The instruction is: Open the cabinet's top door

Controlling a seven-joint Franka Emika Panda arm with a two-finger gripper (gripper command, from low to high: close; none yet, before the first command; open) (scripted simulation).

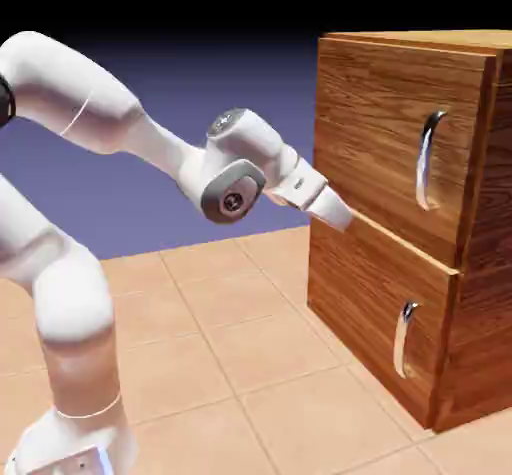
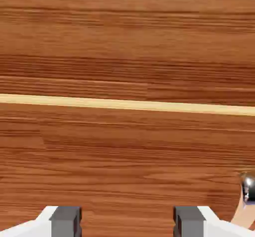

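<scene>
Currently: gripper (image 1: 338, 213) tilted downward, fingertips (image 2: 65, 220) spread wide apart with nothing between, still some way in front of the cabinet (image 1: 400, 293) at the pale seam between its two front panels. Top door (image 1: 385, 133) shut, flush with the front. Long silver handle (image 1: 429, 160) upright near the door's far edge, well away from the gripper. Cabinet standing on the tiled floor (image 1: 220, 353).

hand (image 1: 345, 218) clear of cabinet (image 1: 400, 143) front, handle (image 1: 430, 160) unobstructed, open floor (image 1: 230, 333) behind
</scene>
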